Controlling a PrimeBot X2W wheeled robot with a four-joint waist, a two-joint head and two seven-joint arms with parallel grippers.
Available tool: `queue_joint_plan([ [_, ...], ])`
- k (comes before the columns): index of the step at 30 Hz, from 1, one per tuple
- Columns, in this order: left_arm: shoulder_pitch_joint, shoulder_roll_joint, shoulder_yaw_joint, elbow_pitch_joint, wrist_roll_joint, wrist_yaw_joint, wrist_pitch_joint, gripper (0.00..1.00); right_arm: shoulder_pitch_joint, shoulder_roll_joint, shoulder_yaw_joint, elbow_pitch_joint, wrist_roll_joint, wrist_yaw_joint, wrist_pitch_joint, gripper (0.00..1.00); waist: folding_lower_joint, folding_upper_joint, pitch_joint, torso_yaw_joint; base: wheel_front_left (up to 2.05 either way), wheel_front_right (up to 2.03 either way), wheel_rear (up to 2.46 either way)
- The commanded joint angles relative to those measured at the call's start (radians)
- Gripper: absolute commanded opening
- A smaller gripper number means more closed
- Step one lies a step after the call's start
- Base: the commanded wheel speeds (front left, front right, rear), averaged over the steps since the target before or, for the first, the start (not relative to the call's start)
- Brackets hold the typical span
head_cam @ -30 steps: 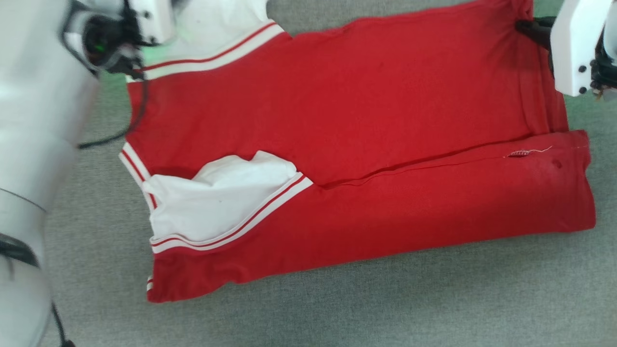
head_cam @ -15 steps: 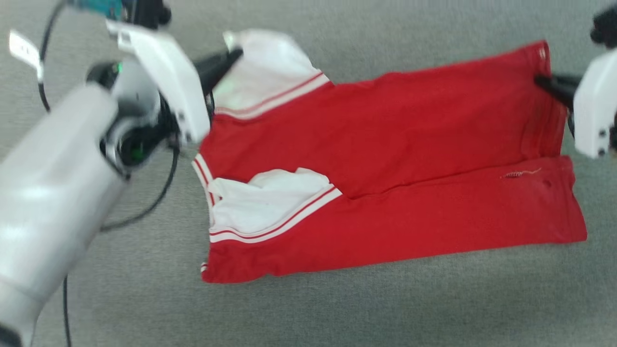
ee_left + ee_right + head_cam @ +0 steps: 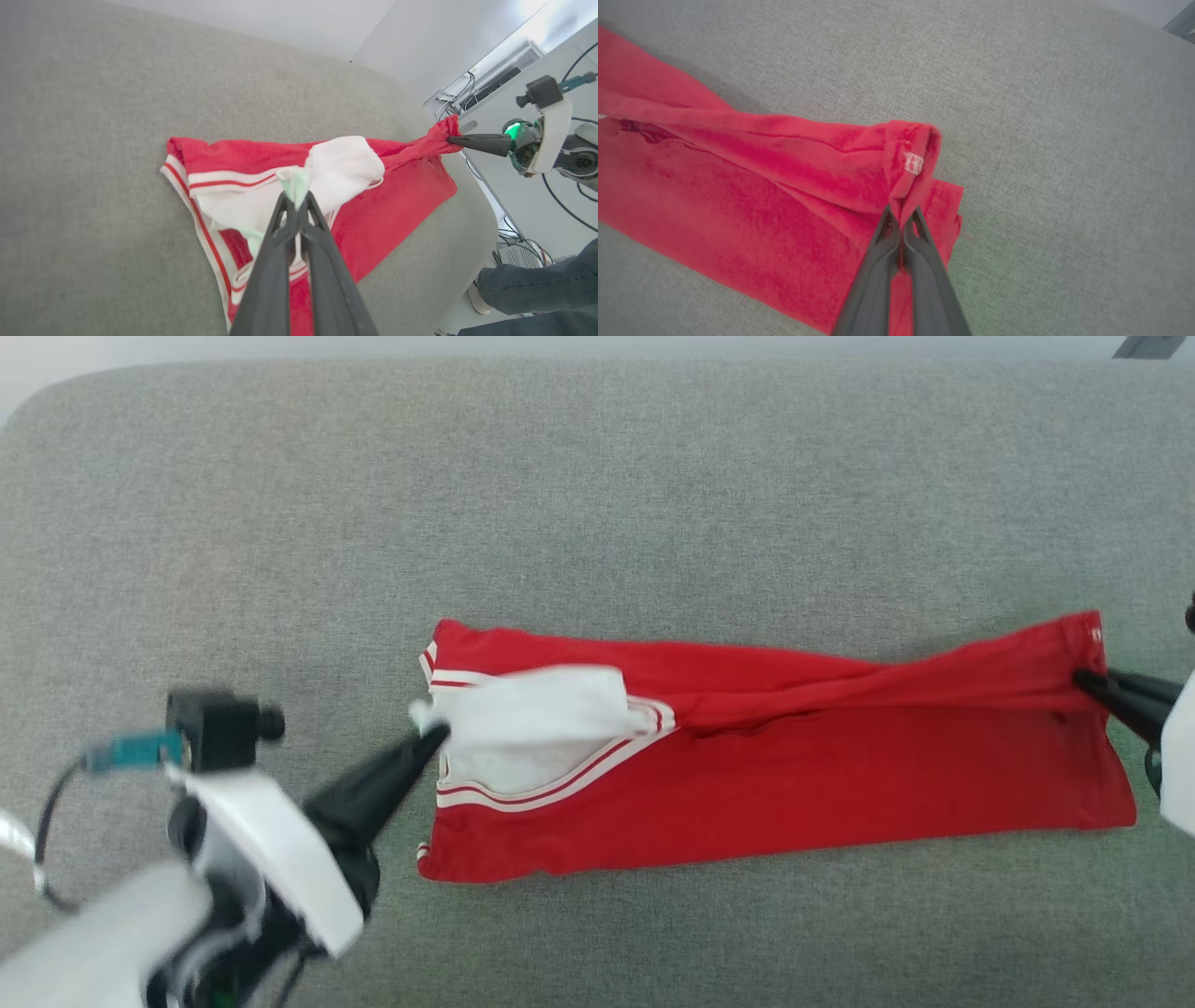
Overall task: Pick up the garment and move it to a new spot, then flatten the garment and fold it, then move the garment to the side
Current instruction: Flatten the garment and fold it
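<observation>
Across the middle of the grey fabric tabletop, one garment is lying folded into a long red band, its lower layers resting flat. Two hands are gripping it. The left hand is pinching one white sleeve at the band's left end. The right hand is clamping the red hem corner at the right end, and the top layer is stretching raised between them. Bare grey is spreading wide beyond the garment to the tabletop's far edge and rounded left corner, with a narrower strip nearer the robot. One person's leg is showing past the tabletop's end in the left wrist view.
</observation>
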Motion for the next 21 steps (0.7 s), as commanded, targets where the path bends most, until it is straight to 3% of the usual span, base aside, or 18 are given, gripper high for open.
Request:
queue_joint_plan([
  [1,0.030,0.007,0.002,-0.025,-0.006,0.013,-0.020,0.00,0.023,-0.007,-0.014,-0.008,-0.003,0.000,-0.013,0.00,0.0000,0.0000,0.002,0.000,0.00,0.00,0.00],
  [4,0.113,0.028,-0.021,-0.093,-0.006,0.043,-0.051,0.00,0.094,-0.003,-0.046,-0.034,-0.010,0.000,-0.032,0.00,0.0000,0.0000,0.010,0.000,0.00,0.00,0.00],
  [7,0.157,0.005,-0.038,-0.110,-0.013,0.061,-0.076,0.00,0.144,0.008,-0.077,-0.045,-0.020,0.000,-0.045,0.00,0.0000,0.0000,0.025,0.001,0.00,0.00,0.00],
  [10,0.155,-0.050,-0.063,-0.040,0.015,0.072,-0.079,0.00,0.174,0.043,-0.104,-0.022,-0.054,0.000,-0.052,0.00,0.0000,0.0000,0.044,0.001,0.00,0.00,0.00],
  [14,0.130,-0.101,-0.076,0.049,0.027,0.050,-0.074,0.00,0.167,0.080,-0.126,0.006,-0.087,0.000,-0.060,0.00,0.0000,0.0000,0.058,-0.004,0.00,0.00,0.00],
  [15,0.126,-0.109,-0.080,0.067,0.033,0.048,-0.072,0.00,0.164,0.087,-0.131,0.009,-0.095,0.000,-0.061,0.06,0.0000,0.0000,0.060,-0.005,0.00,0.00,0.00],
  [16,0.121,-0.116,-0.084,0.085,0.039,0.045,-0.074,0.00,0.161,0.092,-0.138,0.009,-0.102,0.000,-0.065,0.20,0.0000,0.0000,0.062,-0.007,0.00,0.00,0.00],
  [17,0.116,-0.123,-0.086,0.099,0.043,0.042,-0.081,0.05,0.160,0.098,-0.145,0.010,-0.105,0.000,-0.069,0.45,0.0000,0.0000,0.062,-0.008,0.00,0.00,0.00],
  [18,0.115,-0.131,-0.082,0.111,0.048,0.041,-0.091,0.27,0.163,0.101,-0.151,0.010,-0.106,0.000,-0.068,1.00,0.0000,0.0000,0.061,-0.009,0.00,0.00,0.00],
  [19,0.115,-0.137,-0.078,0.120,0.053,0.040,-0.101,0.62,0.167,0.103,-0.157,0.008,-0.103,0.000,-0.065,1.00,0.0000,0.0000,0.059,-0.010,0.00,0.00,0.00],
  [20,0.116,-0.141,-0.076,0.125,0.057,0.037,-0.111,0.88,0.172,0.104,-0.167,0.005,-0.097,0.000,-0.064,1.00,0.0000,0.0000,0.056,-0.010,0.00,0.00,0.00],
  [21,0.120,-0.146,-0.071,0.128,0.060,0.036,-0.120,0.99,0.178,0.103,-0.176,0.003,-0.091,0.000,-0.061,1.00,0.0000,0.0000,0.052,-0.010,0.00,0.00,0.00],
])
